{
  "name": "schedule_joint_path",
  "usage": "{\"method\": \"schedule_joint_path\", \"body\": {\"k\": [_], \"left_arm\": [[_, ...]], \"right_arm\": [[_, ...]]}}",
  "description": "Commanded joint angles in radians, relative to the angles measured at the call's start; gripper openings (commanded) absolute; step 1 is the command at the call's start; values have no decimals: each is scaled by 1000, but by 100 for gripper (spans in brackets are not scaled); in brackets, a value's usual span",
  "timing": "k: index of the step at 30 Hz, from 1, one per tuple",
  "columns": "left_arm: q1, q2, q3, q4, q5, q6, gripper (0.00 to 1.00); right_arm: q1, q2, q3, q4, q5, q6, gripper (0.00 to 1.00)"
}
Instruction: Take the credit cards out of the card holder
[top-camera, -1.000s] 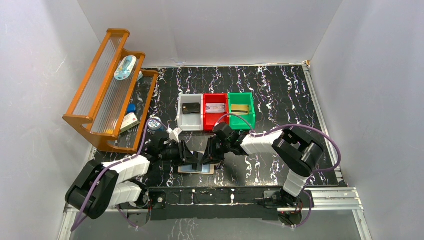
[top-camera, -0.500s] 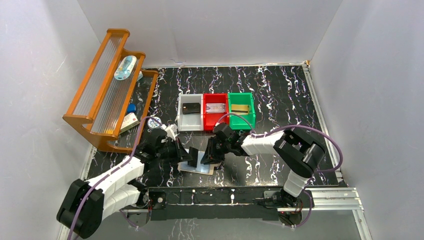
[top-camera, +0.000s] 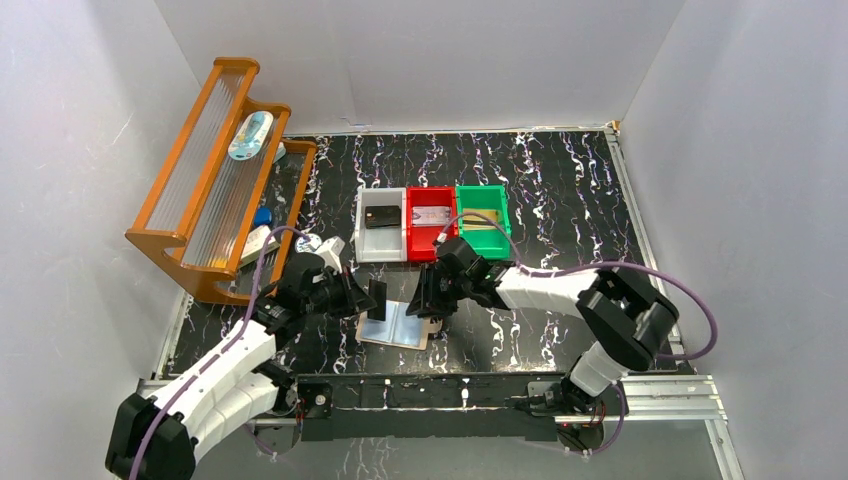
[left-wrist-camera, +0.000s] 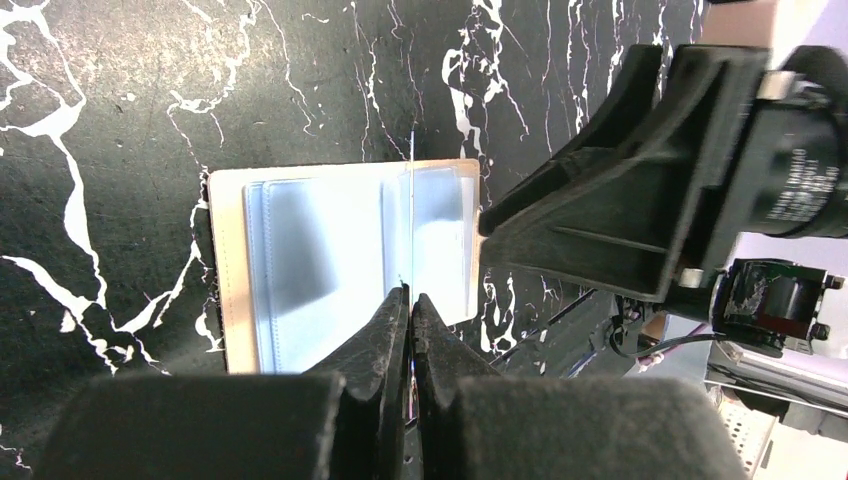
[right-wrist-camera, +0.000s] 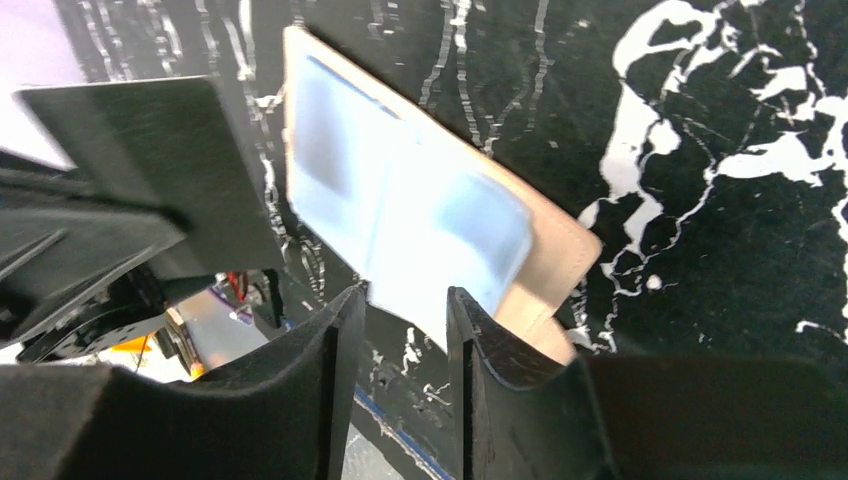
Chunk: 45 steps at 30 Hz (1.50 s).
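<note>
The tan card holder (top-camera: 393, 328) lies open and flat near the table's front edge, its pale blue pockets up; it also shows in the left wrist view (left-wrist-camera: 320, 260) and the right wrist view (right-wrist-camera: 400, 210). My left gripper (top-camera: 370, 300) (left-wrist-camera: 410, 293) is shut on a thin dark card (left-wrist-camera: 411, 220), seen edge-on and held above the holder. That card (right-wrist-camera: 140, 170) shows flat in the right wrist view. My right gripper (top-camera: 428, 305) (right-wrist-camera: 405, 300) is open, its fingers just above the holder's right edge.
Grey (top-camera: 381, 243), red (top-camera: 431, 236) and green (top-camera: 482, 238) bins stand in a row behind the holder, each with a card in it. An orange slatted rack (top-camera: 215, 180) with small items fills the back left. The arm-base rail runs along the front edge.
My left gripper has risen and drawn back to the left with the card, off the holder. My right gripper has stayed at the holder's right edge, its arm stretched out lower.
</note>
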Motion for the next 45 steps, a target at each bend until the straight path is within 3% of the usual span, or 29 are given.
{"method": "schedule_joint_path", "body": {"k": [1,11,18,25,35,45], "left_arm": [[2,-32,33,-3,-12,10,0],[2,-74,-63,252,145,-108,0],[2,-31,-61,371,268,-125,0],[3,-12,-37,418,350,-123,0],[2,32,-10,390,364,-92,1],[2,96,0,446,411,-112,7]], "right_arm": [[-5,-103,28,23,26,-50,47],[-32,-249,-132,291,40,4,61],[-42,-273,-148,416,-61,6,63],[-72,-233,-171,534,-135,78,43],[-78,-185,-178,612,-223,132,25],[-78,-151,-213,724,-258,175,21]]}}
